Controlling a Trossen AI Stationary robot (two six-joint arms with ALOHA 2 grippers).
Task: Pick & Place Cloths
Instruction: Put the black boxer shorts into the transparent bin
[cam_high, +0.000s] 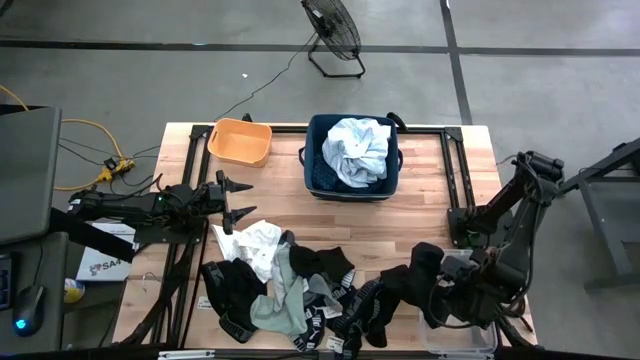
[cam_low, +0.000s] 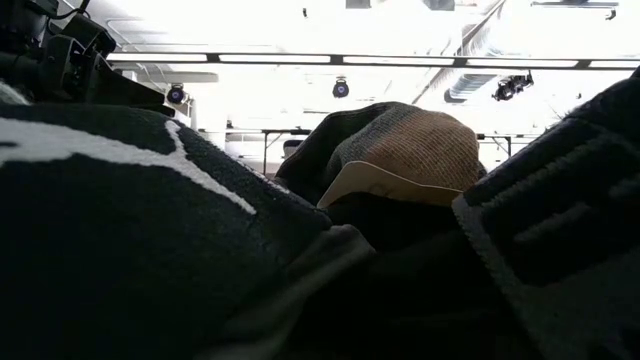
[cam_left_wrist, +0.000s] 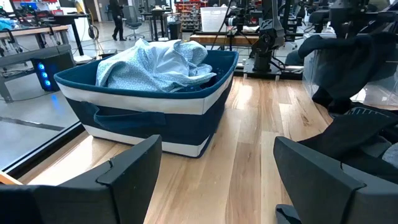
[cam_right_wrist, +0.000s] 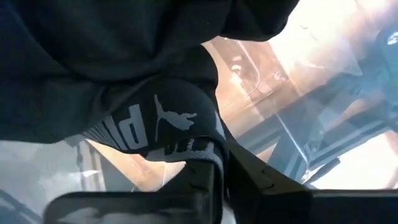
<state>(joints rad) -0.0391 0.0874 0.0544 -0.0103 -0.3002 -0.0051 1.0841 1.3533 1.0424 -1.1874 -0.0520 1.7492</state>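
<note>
Item: right gripper (cam_high: 461, 287), low over the near right part of the bench (cam_high: 420, 190), jaws starting to loosen on a black garment (cam_right_wrist: 124, 81) with a lettered waistband, which drapes over and between them; the cloth hangs from the jaws to the pile. Item: remaining cloths (cam_high: 285, 285), a heap of black, white and grey-green pieces on the near bench, beside the right jaws and just ahead of the left ones. Item: left gripper (cam_high: 238, 198), waiting at the left edge, jaws released and empty, pointing across the bare wood toward the bin. Item: navy fabric bin (cam_high: 312, 170), well beyond both jaws at the far middle, already holding a pale blue-white shirt (cam_high: 358, 148). Item: orange tub (cam_high: 240, 141), beside the bin, nothing visible in it. Step judged in hand: carry to the clear box made, release starting. The next move likely calls for opening the right jaws to let go of the cloth at the clear box, then gripping again.
</note>
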